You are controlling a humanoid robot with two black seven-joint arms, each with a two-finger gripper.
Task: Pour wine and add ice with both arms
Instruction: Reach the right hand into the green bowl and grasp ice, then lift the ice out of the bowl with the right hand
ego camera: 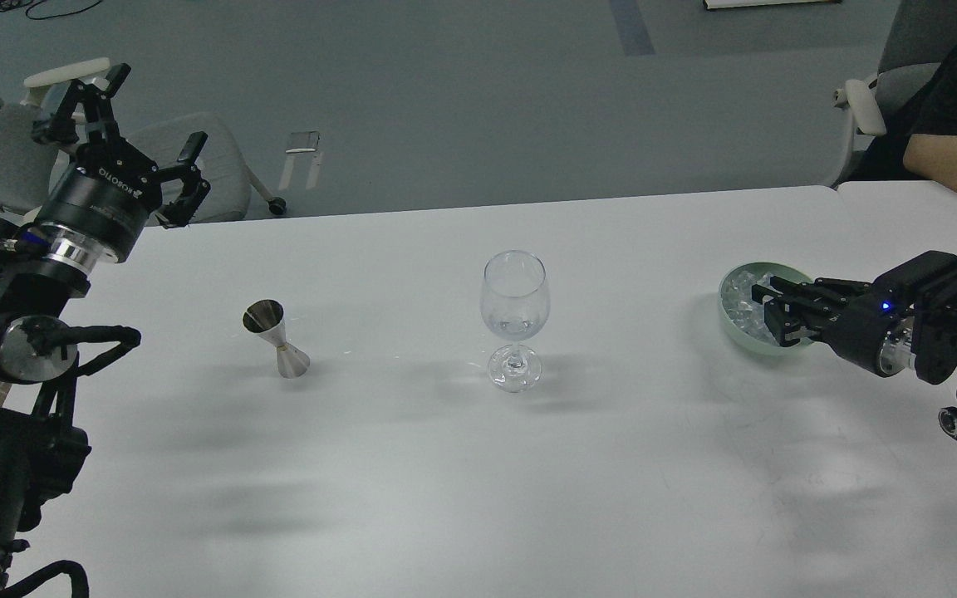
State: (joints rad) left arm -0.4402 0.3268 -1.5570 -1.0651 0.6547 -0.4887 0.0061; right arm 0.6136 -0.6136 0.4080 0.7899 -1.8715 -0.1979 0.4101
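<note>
A clear wine glass (514,316) stands mid-table with a little clear wine (514,325) at the bottom of its bowl. A steel jigger (276,339) stands to its left. A pale green bowl (728,320) at the right holds several pieces of ice (743,301). My right gripper (771,311) reaches in from the right, low over the bowl's right side; its fingers are closed among the ice, hiding part of it. My left gripper (150,124) is open and empty, raised high beyond the table's far left corner.
The white table (478,465) has its far edge just behind the glass and bowl. A person's bare arm (956,170) rests at the far right corner. Grey chairs (5,149) stand behind the left arm.
</note>
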